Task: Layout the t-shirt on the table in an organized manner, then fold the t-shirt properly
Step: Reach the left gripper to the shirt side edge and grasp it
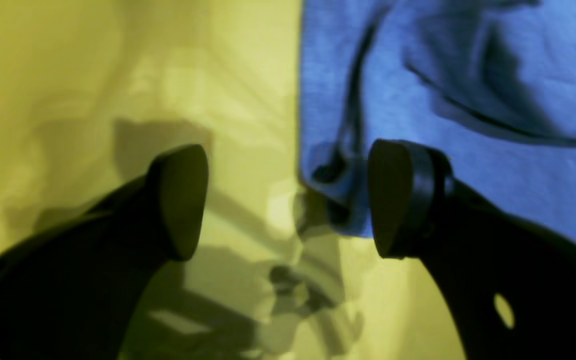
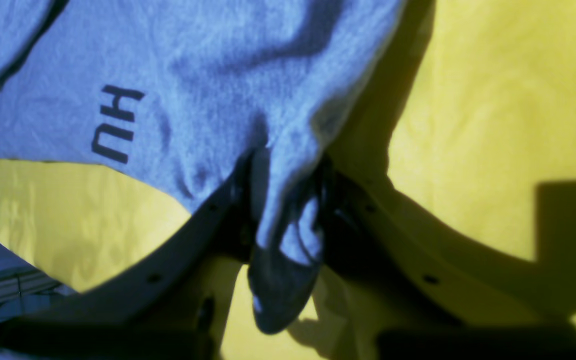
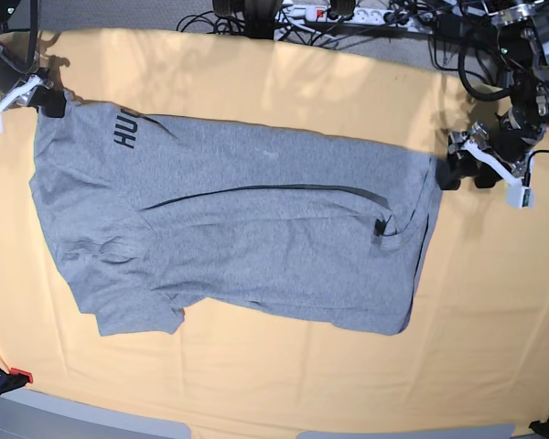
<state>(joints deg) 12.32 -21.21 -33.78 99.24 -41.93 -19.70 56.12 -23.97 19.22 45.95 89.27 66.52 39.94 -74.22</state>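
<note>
Grey t-shirt spread sideways on the cloth-covered table, one corner held, the other not.

The table point(image 3: 256, 73) carries the soft, wrinkled t-shirt point(image 3: 238, 229), its long axis running between both arms. The right gripper point(image 2: 283, 225) is clamped on a bunched corner; the left gripper point(image 1: 288, 200), fingers apart, hovers above the opposite corner, which touches neither finger.
</note>
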